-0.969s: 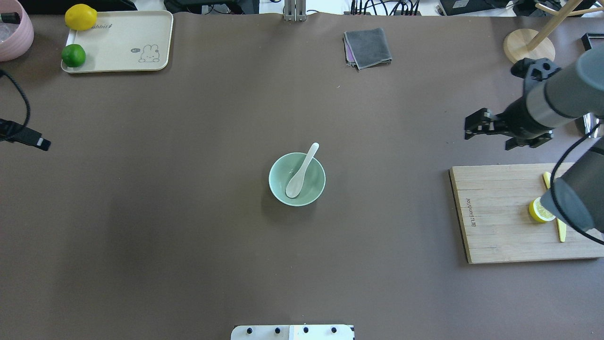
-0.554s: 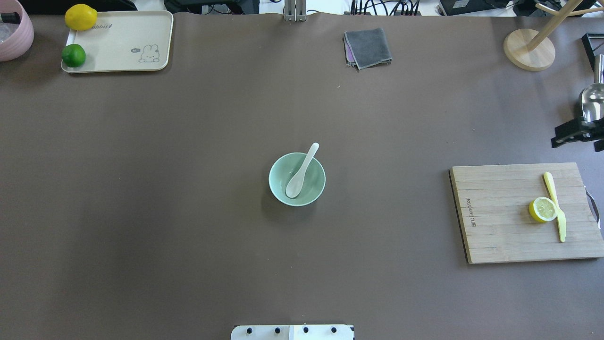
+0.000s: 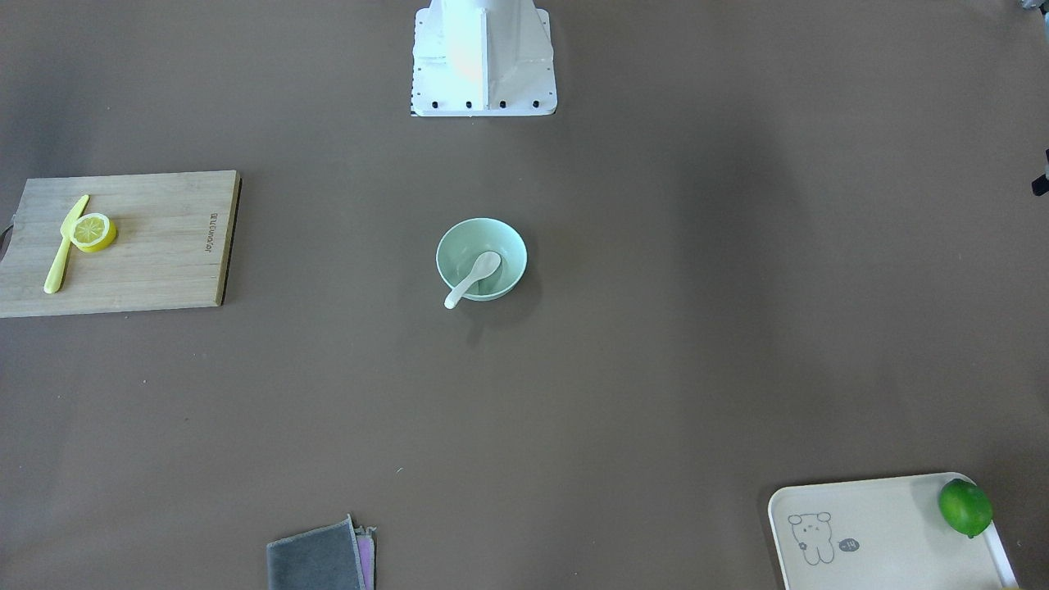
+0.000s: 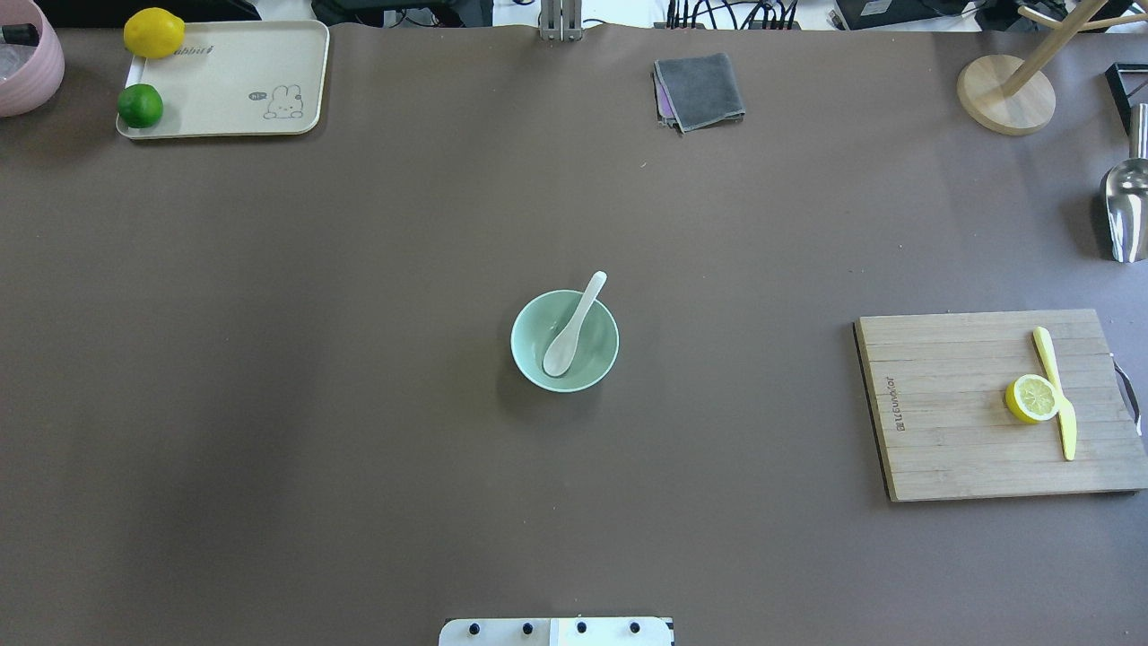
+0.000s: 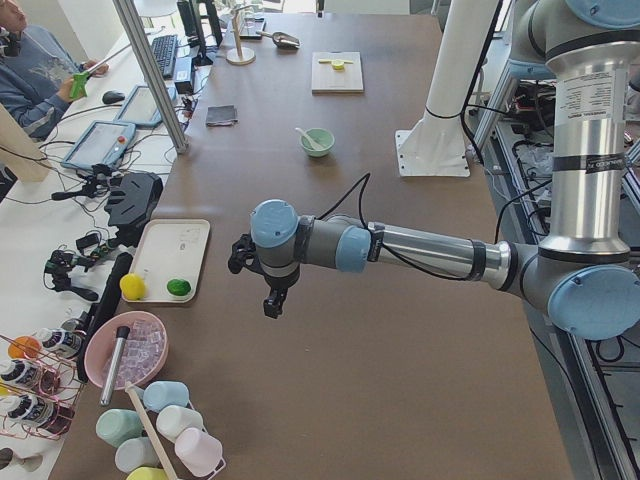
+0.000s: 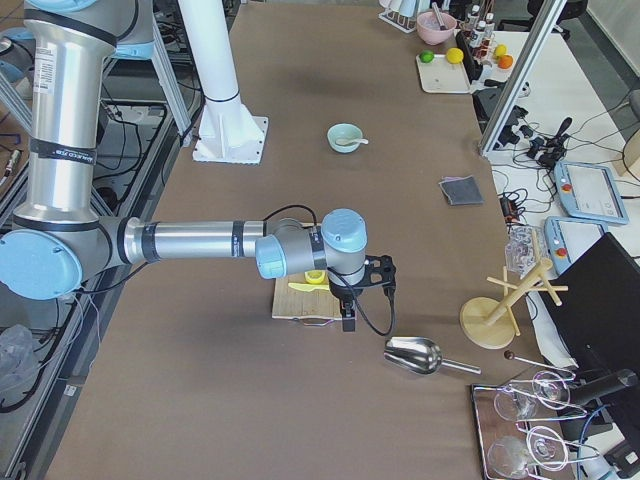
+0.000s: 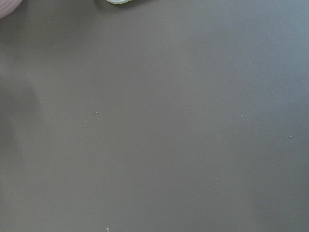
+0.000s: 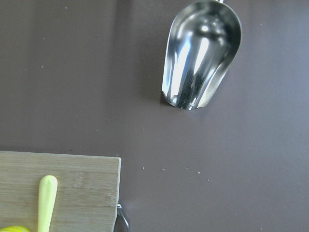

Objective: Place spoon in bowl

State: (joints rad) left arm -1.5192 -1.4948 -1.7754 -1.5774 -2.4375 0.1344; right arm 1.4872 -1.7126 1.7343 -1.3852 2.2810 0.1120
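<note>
The white spoon (image 4: 572, 327) lies in the mint-green bowl (image 4: 520, 345) at the table's middle, scoop inside and handle resting over the far rim. Both also show in the front view, the spoon (image 3: 471, 279) in the bowl (image 3: 510, 244). My left gripper (image 5: 262, 290) shows in the exterior left view, hanging over bare table far from the bowl. My right gripper (image 6: 368, 297) shows in the exterior right view, past the cutting board's end. I cannot tell whether either is open or shut. Neither wrist view shows fingers.
A wooden cutting board (image 4: 951, 404) with a lemon half (image 4: 1031, 397) and a yellow-green knife (image 4: 1056, 395) lies at right. A metal scoop (image 4: 1126, 211) lies beyond it. A grey cloth (image 4: 700, 90), a cream tray (image 4: 233, 72) and a pink bowl (image 4: 27, 63) sit at the back.
My right arm has pulled back out of the overhead view past its right edge. My left gripper's tip has left that view's left edge. The spoon and bowl have not moved.
</note>
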